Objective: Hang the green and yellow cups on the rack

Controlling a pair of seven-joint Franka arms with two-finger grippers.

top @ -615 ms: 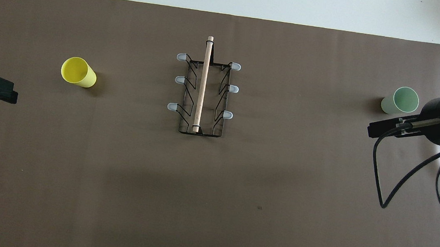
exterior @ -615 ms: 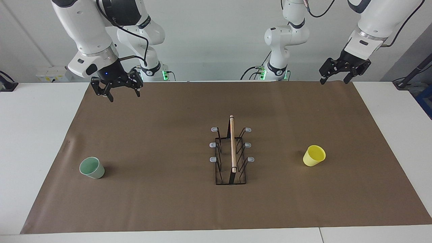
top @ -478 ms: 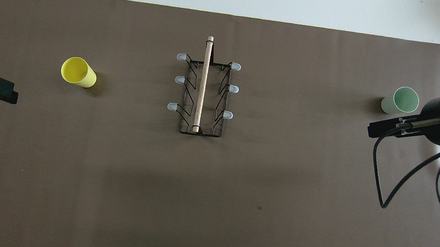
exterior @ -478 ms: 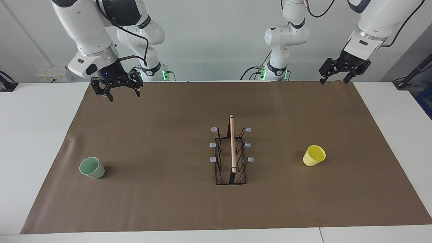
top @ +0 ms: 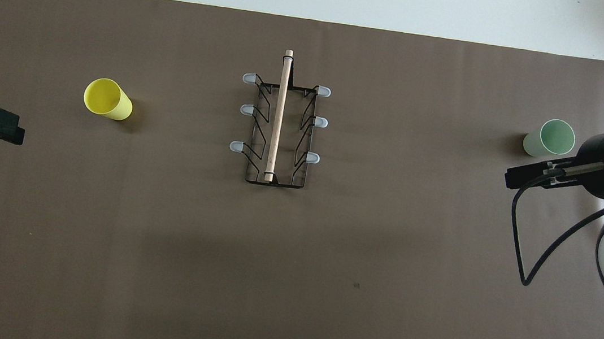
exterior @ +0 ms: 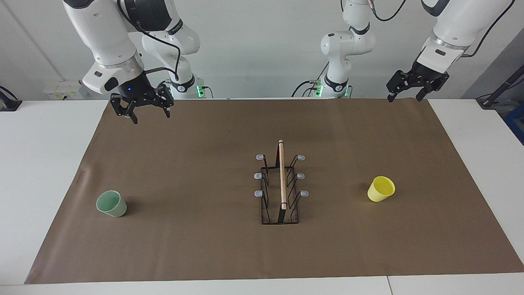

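1. Hanging nearest the robots' end of the bench [exterior: 49, 172], the right claw [exterior: 141, 107] waits with fingers spread over the brown paper mat [exterior: 204, 246]; the left claw [exterior: 412, 87] hovers over the mat's edge at its own end, fingers likewise spread.
2. Farther out, the black wire rack with a wooden rod handle [exterior: 281, 182] stands mid-mat, its grey-tipped prongs all bare.
3. Level with the rack's middle, the bright yellow tapered plastic cup [exterior: 381, 189] sits toward the left arm's end.
4. Slightly farther out, the pale mint green plastic cup [exterior: 111, 203] sits toward the right arm's end.
5. Both cups are light and tapered; I reckon a loose pinch could let one slip, or a clipped rim tip it over.
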